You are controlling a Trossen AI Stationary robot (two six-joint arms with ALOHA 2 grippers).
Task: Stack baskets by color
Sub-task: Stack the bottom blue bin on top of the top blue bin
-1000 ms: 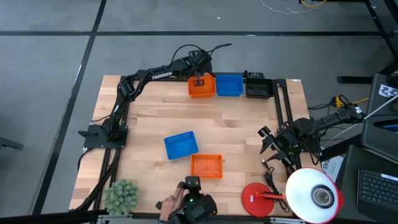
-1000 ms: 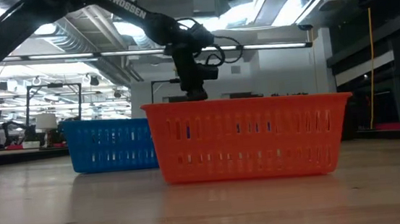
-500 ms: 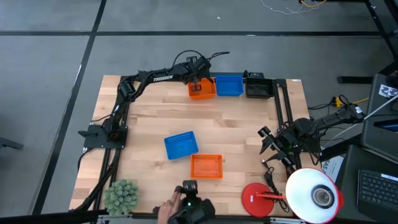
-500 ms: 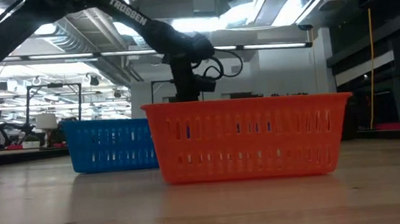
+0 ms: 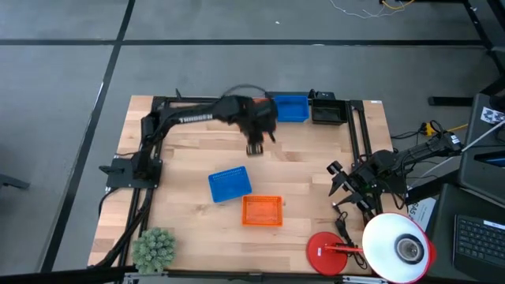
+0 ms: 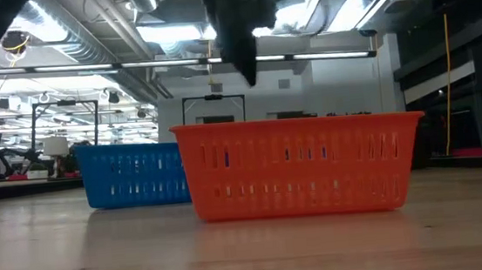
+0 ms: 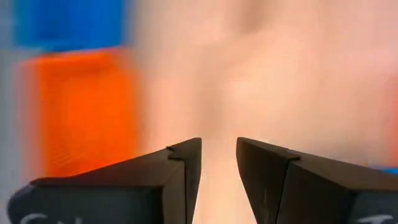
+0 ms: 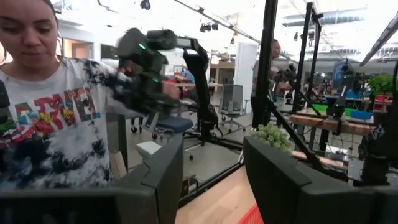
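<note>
Blue basket (image 5: 261,211) looks light and stiff; take its rim with your left claw (image 5: 255,148), open and empty above it.

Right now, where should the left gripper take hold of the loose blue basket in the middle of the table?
Probably one long rim wall of the blue basket, from straight above: it sits open side up, clear of the orange basket. The empty left gripper hangs nearby.

- A green fuzzy plant (image 5: 154,249) sits at the near left corner of the wooden desk (image 5: 189,150).
- A red round lamp base (image 5: 325,253) and white lamp shade (image 5: 398,248) stand near right.
- A person (image 8: 43,112), probably standing, shows beyond.
</note>
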